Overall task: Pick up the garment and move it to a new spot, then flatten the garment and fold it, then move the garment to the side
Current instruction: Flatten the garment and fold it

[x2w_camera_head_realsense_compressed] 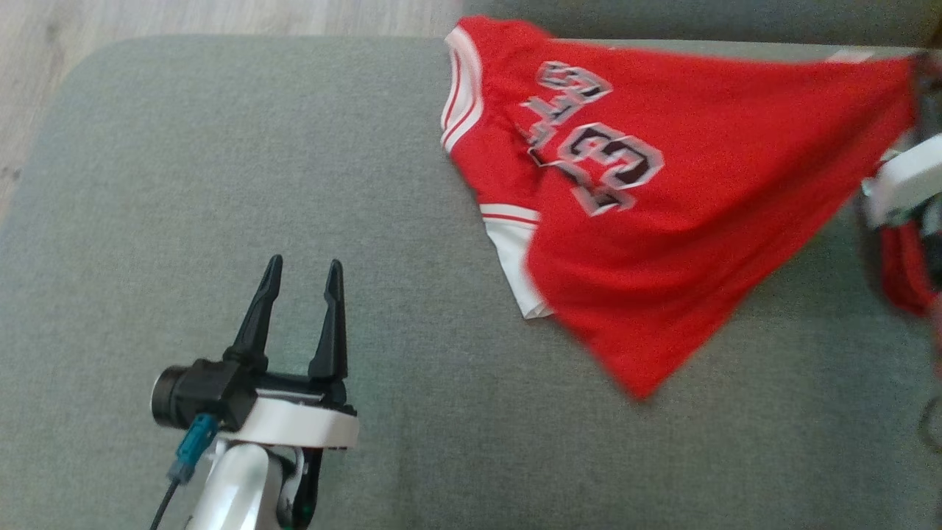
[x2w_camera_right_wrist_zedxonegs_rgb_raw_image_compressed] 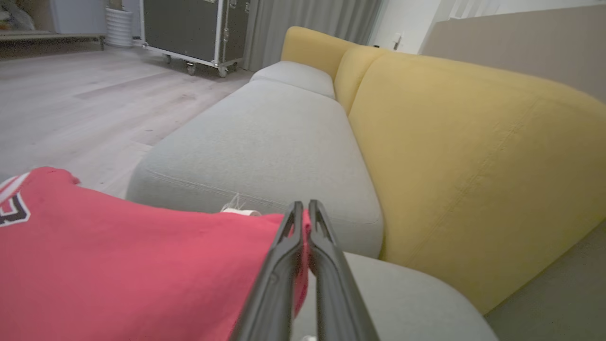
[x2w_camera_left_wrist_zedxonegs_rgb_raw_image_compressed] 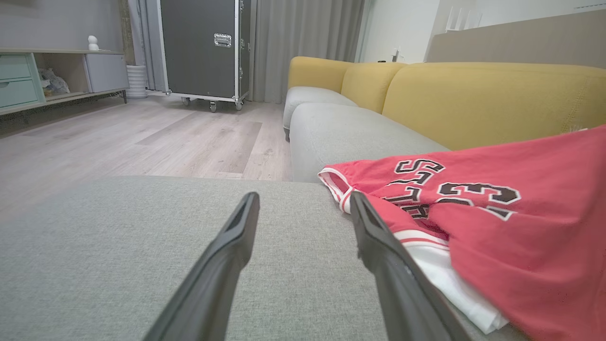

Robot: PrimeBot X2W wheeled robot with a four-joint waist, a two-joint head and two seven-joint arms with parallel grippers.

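Note:
The garment (x2w_camera_head_realsense_compressed: 662, 191) is a red jersey with white trim and black-and-white lettering. It lies on the grey cushion (x2w_camera_head_realsense_compressed: 221, 221), its right edge pulled up taut toward the frame's right side. My right gripper (x2w_camera_right_wrist_zedxonegs_rgb_raw_image_compressed: 303, 210) is shut on the garment's (x2w_camera_right_wrist_zedxonegs_rgb_raw_image_compressed: 118, 265) red edge, with cloth pinched between the two dark fingers. Its white wrist (x2w_camera_head_realsense_compressed: 901, 184) shows at the head view's right edge. My left gripper (x2w_camera_head_realsense_compressed: 303, 276) stands open over bare cushion, well left of the garment. In the left wrist view the garment (x2w_camera_left_wrist_zedxonegs_rgb_raw_image_compressed: 497, 218) lies just right of my left gripper (x2w_camera_left_wrist_zedxonegs_rgb_raw_image_compressed: 305, 201).
A yellow sofa back (x2w_camera_right_wrist_zedxonegs_rgb_raw_image_compressed: 473, 156) rises behind the grey seat cushions (x2w_camera_right_wrist_zedxonegs_rgb_raw_image_compressed: 265, 142). Wooden floor (x2w_camera_left_wrist_zedxonegs_rgb_raw_image_compressed: 118, 137) lies beyond the cushion's far edge. A black wheeled case (x2w_camera_left_wrist_zedxonegs_rgb_raw_image_compressed: 203, 47) and a low cabinet (x2w_camera_left_wrist_zedxonegs_rgb_raw_image_compressed: 42, 76) stand far across the room.

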